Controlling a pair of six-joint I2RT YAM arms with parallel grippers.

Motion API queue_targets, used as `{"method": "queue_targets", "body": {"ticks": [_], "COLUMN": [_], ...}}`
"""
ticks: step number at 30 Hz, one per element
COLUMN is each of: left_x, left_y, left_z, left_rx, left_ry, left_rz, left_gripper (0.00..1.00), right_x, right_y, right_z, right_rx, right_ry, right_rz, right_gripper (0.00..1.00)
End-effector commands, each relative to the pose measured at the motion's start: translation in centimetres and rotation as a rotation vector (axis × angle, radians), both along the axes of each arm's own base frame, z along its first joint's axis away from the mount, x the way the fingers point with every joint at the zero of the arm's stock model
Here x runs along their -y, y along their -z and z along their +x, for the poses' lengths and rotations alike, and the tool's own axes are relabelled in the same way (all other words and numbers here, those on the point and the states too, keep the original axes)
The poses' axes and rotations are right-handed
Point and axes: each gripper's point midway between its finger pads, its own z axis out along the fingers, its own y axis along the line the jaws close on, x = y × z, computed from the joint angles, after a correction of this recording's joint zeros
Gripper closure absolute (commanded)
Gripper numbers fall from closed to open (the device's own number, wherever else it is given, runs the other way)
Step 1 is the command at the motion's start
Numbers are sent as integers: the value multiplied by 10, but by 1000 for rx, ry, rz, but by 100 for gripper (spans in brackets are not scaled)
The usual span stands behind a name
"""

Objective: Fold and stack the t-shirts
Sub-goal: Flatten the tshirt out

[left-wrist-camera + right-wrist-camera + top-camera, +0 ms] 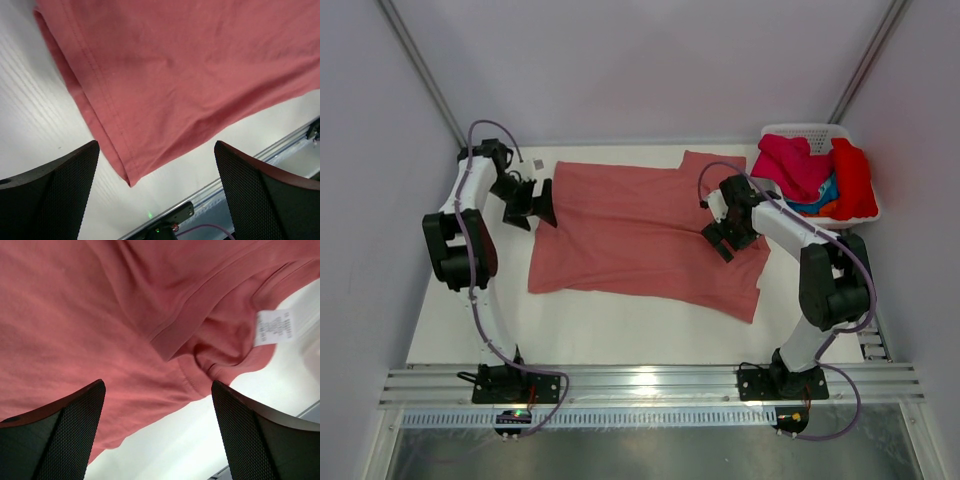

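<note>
A salmon-pink t-shirt (640, 235) lies spread flat across the middle of the table. My left gripper (542, 208) stands open at the shirt's left edge near its far corner. In the left wrist view the hemmed corner of the shirt (175, 75) lies ahead of the open left gripper (157, 192), with nothing between its fingers (50, 195). My right gripper (725, 240) hangs open over the shirt's right part. The right wrist view shows the collar and its white label (272, 327) ahead of the open right gripper (157, 432). More t-shirts, magenta (790, 165), red (855, 180) and blue (815, 197), are piled in the basket.
A white plastic basket (800, 130) stands at the back right corner, close to the right arm. White walls close in the table at the back and both sides. A metal rail (650, 385) runs along the near edge by the arm bases.
</note>
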Motion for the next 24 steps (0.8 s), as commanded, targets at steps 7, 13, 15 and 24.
{"method": "queue_targets", "body": {"ticks": [7, 13, 15, 24], "left_x": [18, 9, 8, -1], "left_y": [3, 9, 13, 25], "left_z": [-32, -36, -41, -64], "left_rx": [-155, -170, -186, -250], "left_ry": [113, 131, 138, 162], "left_rz": [-140, -92, -83, -30], "left_gripper": [3, 4, 3, 4], "right_x": [-6, 6, 12, 27], "right_y": [8, 7, 5, 11], "right_z": [-31, -53, -61, -89], "right_rx": [-96, -129, -138, -201], "right_ry": [-63, -76, -80, -54], "right_rz": [49, 24, 10, 12], "right_gripper": [10, 10, 11, 11]}}
